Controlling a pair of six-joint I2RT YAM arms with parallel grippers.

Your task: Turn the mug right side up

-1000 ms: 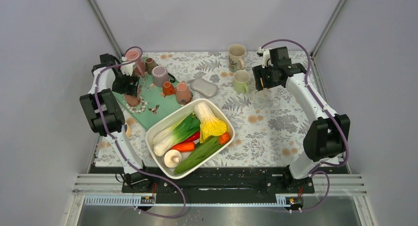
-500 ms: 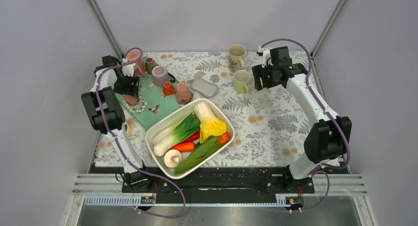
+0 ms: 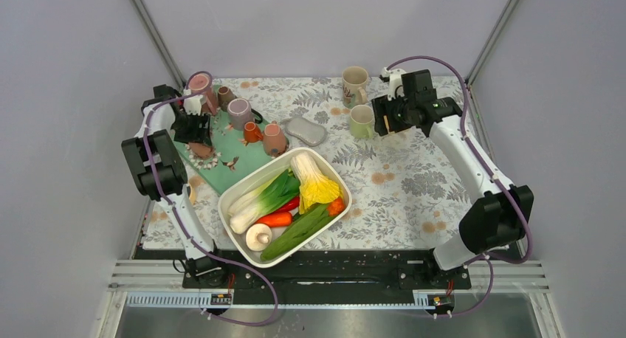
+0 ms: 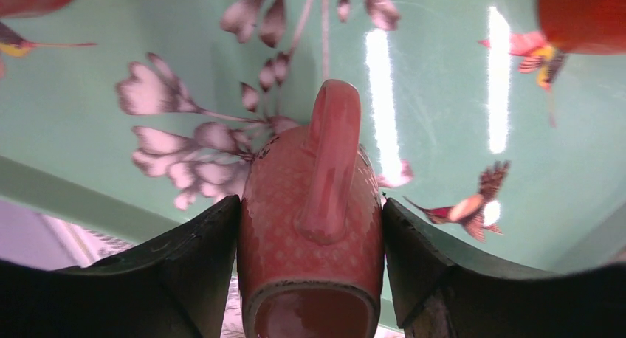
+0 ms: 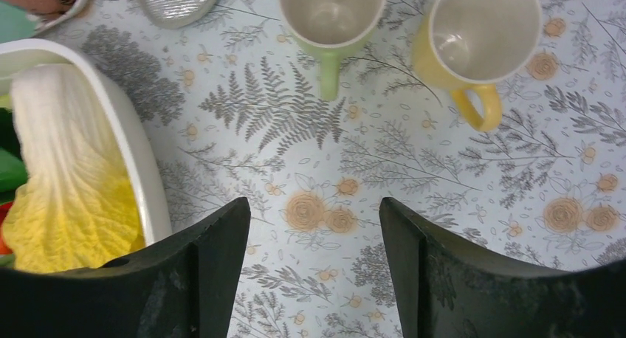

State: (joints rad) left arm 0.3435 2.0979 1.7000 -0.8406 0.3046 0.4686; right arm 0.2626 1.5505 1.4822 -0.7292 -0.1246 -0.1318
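Note:
A red-pink dotted mug (image 4: 314, 227) sits between my left gripper's (image 4: 308, 205) fingers, which are shut on its sides. Its base faces the wrist camera and its handle points away from the fingers. It is over the green flowered tray (image 4: 443, 94). In the top view the left gripper (image 3: 193, 133) holds this mug (image 3: 198, 150) at the tray's (image 3: 230, 168) left edge. My right gripper (image 3: 385, 121) is open and empty, hovering beside an upright green mug (image 3: 361, 121); its wrist view shows the gripper (image 5: 314, 212) above bare tablecloth.
Several other mugs stand on the tray, among them a mauve one (image 3: 239, 113) and a pink one (image 3: 274, 139). A yellow mug (image 5: 483, 32) and the green mug (image 5: 332, 13) stand upright. A white basin (image 3: 240, 192) of vegetables fills the middle. A grey oval object (image 3: 305, 130) lies behind it.
The right gripper has shifted a little left, closer to the green mug. The left arm has adjusted slightly and its gripper has closed on the red-pink mug.

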